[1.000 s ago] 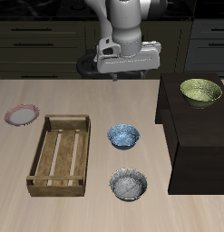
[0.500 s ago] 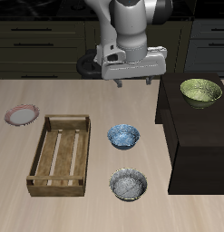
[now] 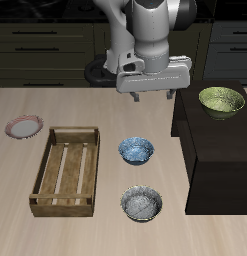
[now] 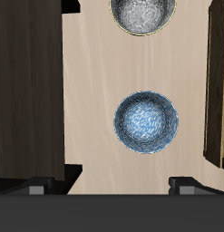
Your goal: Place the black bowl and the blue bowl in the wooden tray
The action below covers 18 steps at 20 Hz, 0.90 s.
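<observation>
The jaws are standing wide apart, with nothing between them and nothing touching them. In the wrist view the two dark fingertips [image 4: 34, 186] are showing at the frame's edge, one at either side, with bare tabletop [image 4: 91, 100] lying between. The gripper [image 3: 155, 97] is hanging in the air well above the tabletop, farther back than both bowls.

Straight out from the open jaws, the blue bowl [image 4: 146, 121] is sitting upright on the tabletop, its blue and white mottled inside facing up. In the exterior view this one blue bowl [image 3: 136, 151] is resting just beside the wooden tray [image 3: 66, 171], apart from it. Beyond it, nearer the table's front edge, the one black bowl [image 3: 142, 204] is sitting upright with its grey mottled inside showing; the wrist view is catching it too [image 4: 141, 13], partly cut off by the frame. The two bowls are lying near each other without touching.

The single wooden tray is lying flat on the tabletop with its slatted bottom bare; neither bowl is in it. Only a strip of its wall [image 4: 218, 86] is showing in the wrist view.

On the far side of the bowls from the tray, one dark cabinet [image 3: 220, 160] is standing on the tabletop, and one olive-green bowl [image 3: 222, 101] is sitting on top of it. One pink-rimmed plate [image 3: 24, 127] is lying near the tabletop's edge, beyond the tray and slightly farther back.
</observation>
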Motion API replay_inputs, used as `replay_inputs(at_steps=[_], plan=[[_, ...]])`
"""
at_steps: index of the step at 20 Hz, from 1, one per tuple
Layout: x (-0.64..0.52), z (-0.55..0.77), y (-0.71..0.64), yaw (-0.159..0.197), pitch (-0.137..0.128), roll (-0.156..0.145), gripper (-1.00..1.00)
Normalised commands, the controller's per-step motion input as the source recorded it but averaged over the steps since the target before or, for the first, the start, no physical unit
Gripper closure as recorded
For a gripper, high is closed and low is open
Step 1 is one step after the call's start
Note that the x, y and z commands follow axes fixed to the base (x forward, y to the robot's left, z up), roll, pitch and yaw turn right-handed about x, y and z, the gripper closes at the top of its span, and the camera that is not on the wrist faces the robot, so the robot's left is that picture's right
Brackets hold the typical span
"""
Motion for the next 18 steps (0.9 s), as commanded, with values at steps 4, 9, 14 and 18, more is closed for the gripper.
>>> replay_inputs(at_steps=[4,9,14,18], plan=[[0.36,-0.02,0.01,-0.018,0.010,-0.025,-1.00],[0.26,-0.01,0.08,0.031,-0.020,-0.008,-1.00],[0.27,-0.03,-0.01,0.040,-0.016,-0.018,-1.00],[0.40,-0.02,-0.25,0.002,0.000,-0.046,-1.00]])
